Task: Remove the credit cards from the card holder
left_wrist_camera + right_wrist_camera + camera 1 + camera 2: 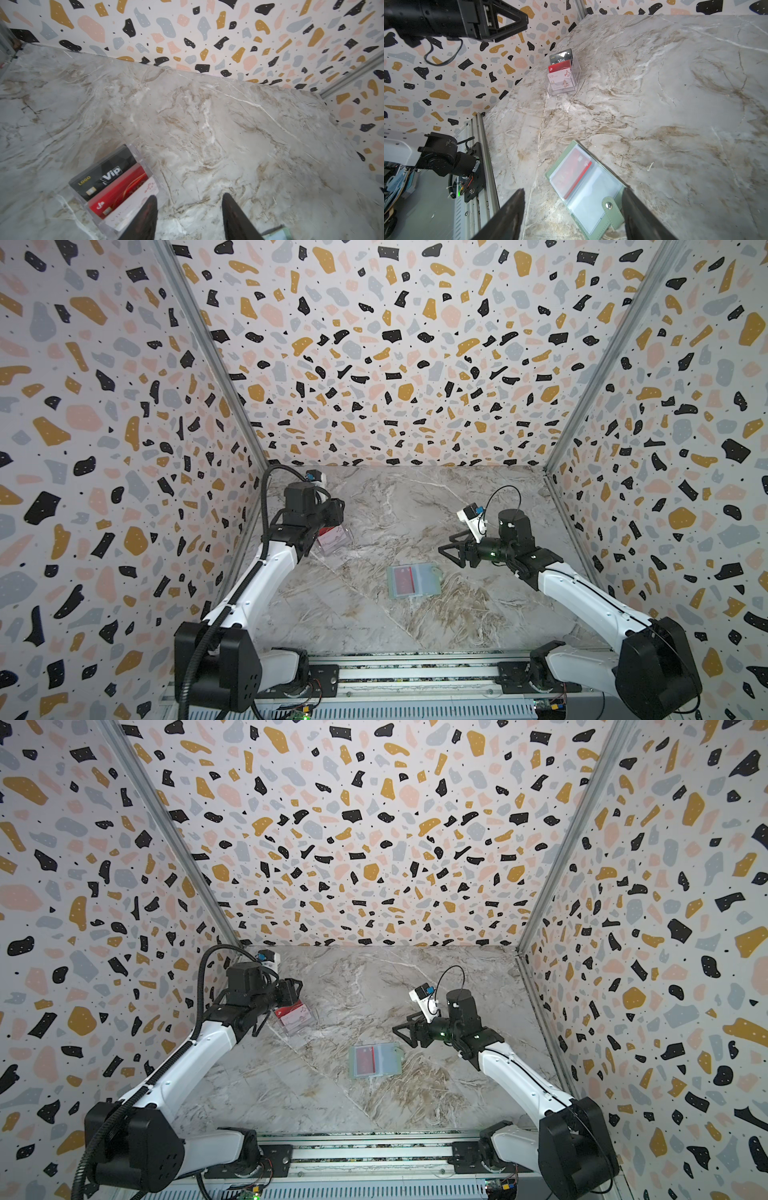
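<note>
The mint-green card holder (428,587) (388,1063) (593,207) lies open on the marble, with a red card (572,172) in one clear sleeve. Three credit cards stand in a clear plastic box (337,545) (300,1026) (576,68): dark grey (104,172), red (118,189) and white-pink (128,205). My left gripper (189,196) (334,512) hovers over that box, open, with nothing between its fingers. My right gripper (573,190) (446,543) hangs open just right of and above the card holder, holding nothing.
Patterned walls close in the marble table (415,510) on three sides, with metal corner posts (565,448). A metal rail (415,672) carrying both arm bases runs along the front edge. The clear box sits near the left wall.
</note>
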`<move>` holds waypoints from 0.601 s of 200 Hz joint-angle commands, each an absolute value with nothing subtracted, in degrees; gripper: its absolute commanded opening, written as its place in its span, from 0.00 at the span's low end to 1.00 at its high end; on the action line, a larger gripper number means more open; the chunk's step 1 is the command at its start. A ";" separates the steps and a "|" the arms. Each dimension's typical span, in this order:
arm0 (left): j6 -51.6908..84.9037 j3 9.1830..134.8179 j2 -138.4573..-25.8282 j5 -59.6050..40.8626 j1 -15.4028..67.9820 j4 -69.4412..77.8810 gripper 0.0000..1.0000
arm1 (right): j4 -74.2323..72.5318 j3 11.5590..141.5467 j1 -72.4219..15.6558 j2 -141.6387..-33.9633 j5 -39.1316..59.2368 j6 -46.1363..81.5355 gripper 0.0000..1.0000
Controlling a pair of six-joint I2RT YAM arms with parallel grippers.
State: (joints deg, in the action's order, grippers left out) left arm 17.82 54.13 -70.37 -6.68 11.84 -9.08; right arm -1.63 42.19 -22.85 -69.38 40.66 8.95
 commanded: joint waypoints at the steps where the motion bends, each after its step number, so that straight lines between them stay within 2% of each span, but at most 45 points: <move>1: 21.79 52.14 -68.25 -1.54 17.36 -6.12 0.55 | -2.23 42.54 -22.61 -70.02 41.26 9.71 0.74; 40: 26.48 47.82 -68.61 2.10 24.48 -6.33 0.54 | -2.26 42.47 -22.76 -71.01 41.92 10.11 0.74; 59: 29.44 45.38 -68.27 0.84 25.95 -4.90 0.55 | -2.01 42.21 -22.76 -71.02 41.66 10.10 0.74; 120: 33.02 41.53 -66.27 5.86 32.12 -5.43 0.58 | -3.07 40.78 -23.29 -71.94 41.95 10.98 0.74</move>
State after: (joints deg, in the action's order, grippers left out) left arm 30.74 42.54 -67.92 2.59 30.22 -7.38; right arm -2.20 41.45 -22.90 -71.64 41.04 10.31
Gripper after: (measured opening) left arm 0.575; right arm 0.738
